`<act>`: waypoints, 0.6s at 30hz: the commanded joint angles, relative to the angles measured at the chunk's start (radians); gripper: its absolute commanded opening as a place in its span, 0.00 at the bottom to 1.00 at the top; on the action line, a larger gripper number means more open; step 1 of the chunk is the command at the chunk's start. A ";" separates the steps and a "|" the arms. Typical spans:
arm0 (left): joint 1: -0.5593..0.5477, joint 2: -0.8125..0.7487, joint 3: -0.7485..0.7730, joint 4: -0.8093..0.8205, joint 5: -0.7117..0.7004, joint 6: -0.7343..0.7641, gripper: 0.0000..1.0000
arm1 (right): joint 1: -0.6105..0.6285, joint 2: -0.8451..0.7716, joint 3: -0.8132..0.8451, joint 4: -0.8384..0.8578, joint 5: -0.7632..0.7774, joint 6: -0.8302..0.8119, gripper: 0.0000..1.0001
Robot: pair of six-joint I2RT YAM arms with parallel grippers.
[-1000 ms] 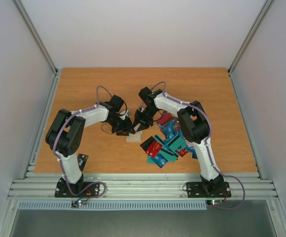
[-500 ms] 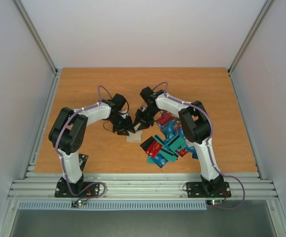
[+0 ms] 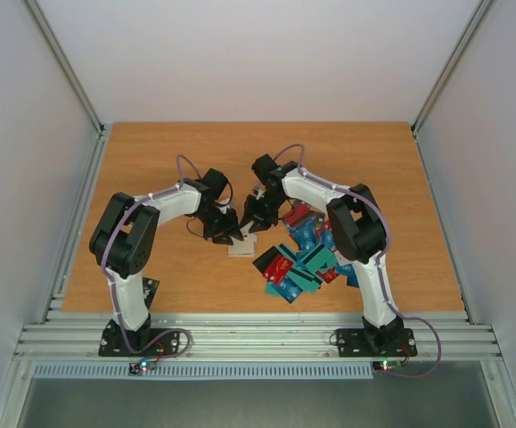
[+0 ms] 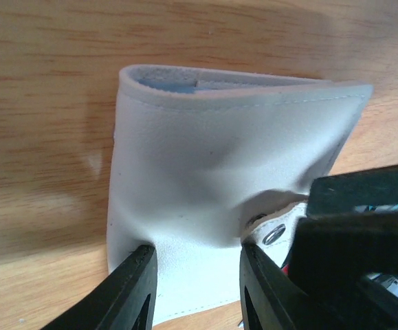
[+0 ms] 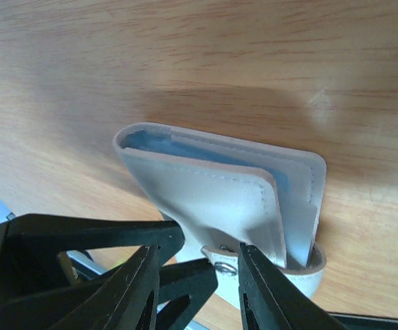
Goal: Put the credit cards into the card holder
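The cream card holder (image 3: 241,248) lies on the wooden table between both grippers. In the left wrist view the card holder (image 4: 212,158) lies folded, and my left gripper (image 4: 197,275) is partly closed with both fingertips resting on its cover. Its clasp strap (image 4: 275,235) with a metal snap sits by the right finger. In the right wrist view the card holder (image 5: 219,185) gapes slightly and shows bluish sleeves. My right gripper (image 5: 199,289) is partly open, with the snap strap (image 5: 226,267) between its fingers. The credit cards (image 3: 298,259), teal, blue, red and black, lie in a pile to the right.
The left gripper (image 3: 231,234) and right gripper (image 3: 251,225) are almost touching over the holder. The left gripper's black fingers (image 5: 82,240) show in the right wrist view. The card pile lies under the right arm's forearm.
The left gripper has closed in slightly on the card holder. The left arm has shifted a little to the right. The holder and the card pile have stayed in place.
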 commanded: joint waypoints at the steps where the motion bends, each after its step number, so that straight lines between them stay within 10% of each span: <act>1: -0.023 0.146 -0.046 0.167 -0.136 0.010 0.36 | 0.020 -0.081 -0.006 -0.003 0.016 -0.033 0.32; 18: -0.023 0.163 -0.028 0.158 -0.118 0.019 0.36 | -0.004 -0.125 -0.141 0.020 0.041 -0.080 0.06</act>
